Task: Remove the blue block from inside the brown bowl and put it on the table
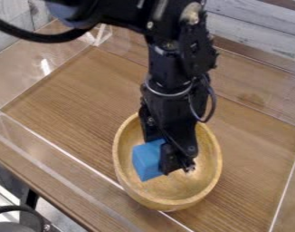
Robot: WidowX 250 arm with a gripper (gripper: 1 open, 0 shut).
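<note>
- A small blue rectangular block (147, 161) shows at the fingertips of a black robotic gripper (164, 160), within the outline of a light brown wooden bowl (183, 192), toward the bowl's left side in the picture.
- The gripper's jaws are clamped on the block, which sits slightly tilted; its far side is hidden behind the dark fingers. Whether its lower edge touches the bowl cannot be told from this angle.
- The block looks light and stiff, likely plastic, foam or painted wood, and should keep its shape under a firm squeeze. Nothing about it suggests fragility.
- Its plain, flat faces could let it slip or swivel if pinched near a corner; the best hold is across two opposite side faces, close to the middle.
- The bowl appears rigid and heavier than the block, its smooth curved wall apt to nudge a block that brushes the rim on the way out. It needs no grip for this job; a lift well above the rim, then a gentle lowering onto the brown wood-grain tabletop (78, 104), seems the sound course.
- The count: one blue block, one wooden bowl, one tabletop and one gripper, on a single black robot arm (132, 16). No second block is visible in the part of the bowl open to view.
</note>
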